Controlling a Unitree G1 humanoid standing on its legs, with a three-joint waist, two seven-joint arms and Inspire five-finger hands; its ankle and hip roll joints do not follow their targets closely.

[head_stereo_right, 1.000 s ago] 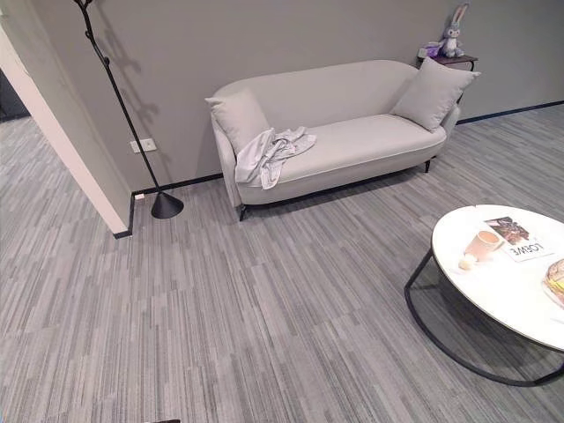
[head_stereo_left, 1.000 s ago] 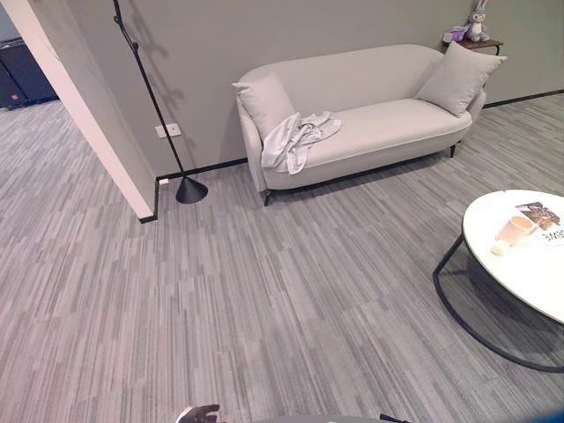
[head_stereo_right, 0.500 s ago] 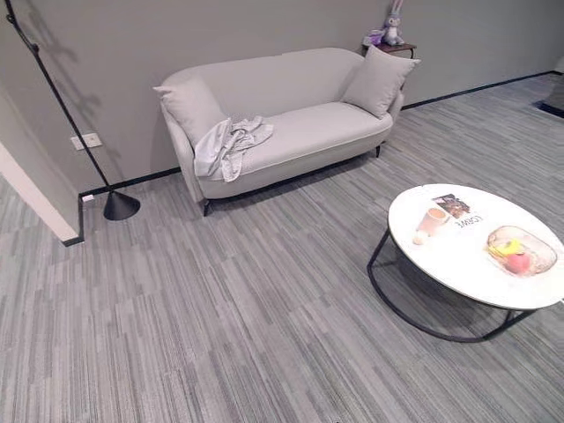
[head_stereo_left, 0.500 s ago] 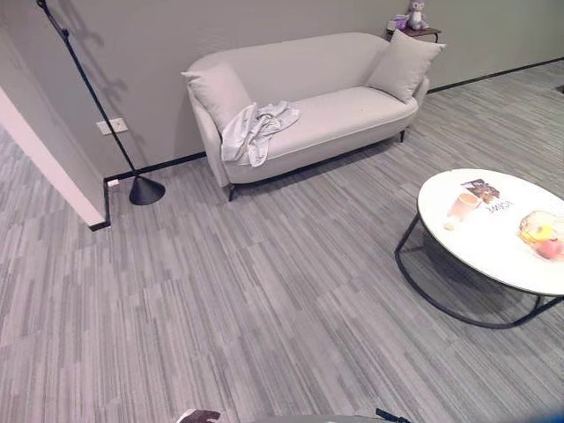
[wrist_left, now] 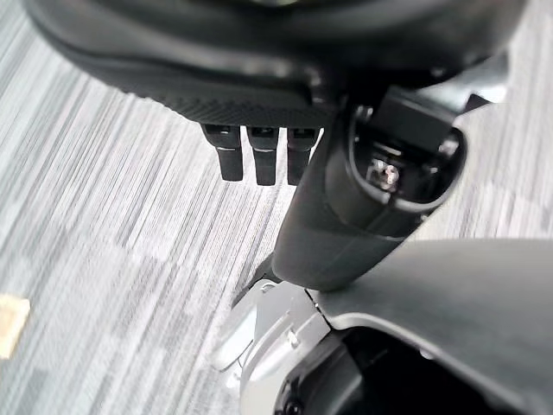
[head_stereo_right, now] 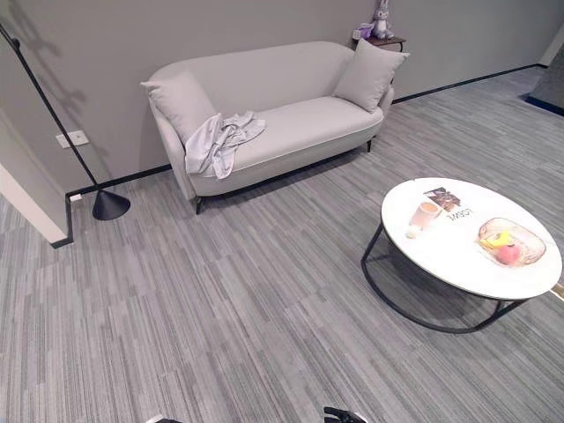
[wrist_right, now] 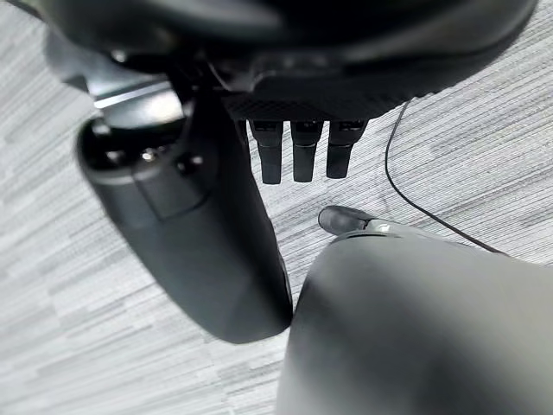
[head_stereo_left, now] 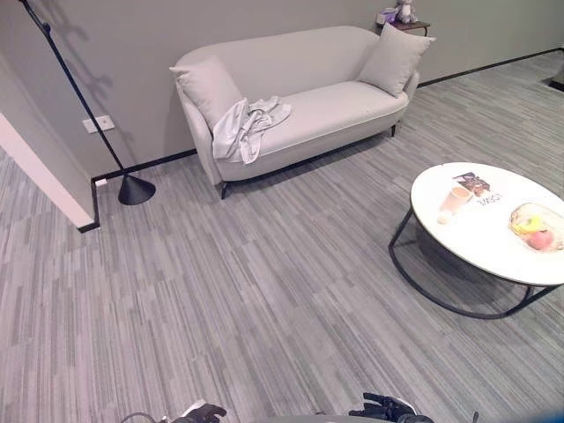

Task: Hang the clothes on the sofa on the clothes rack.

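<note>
A light grey garment lies crumpled on the left end of the pale sofa, draped over the seat's front edge beside a cushion. The sofa stands far across the carpet from me. Left of it, a thin black slanted pole on a cone base leans up along the wall. My left hand and right hand hang low at the bottom edge, far from the garment. The wrist views show each hand's fingers straight, pointing at the carpet and holding nothing.
A round white coffee table on a black frame stands at the right, carrying a cup, a magazine and a fruit bowl. A wall corner juts out at the left. A plush rabbit sits on a small side table behind the sofa.
The camera has swung right: the sofa and pole sit further left in the picture and the whole coffee table has come into view. Both hands now show at the bottom edge.
</note>
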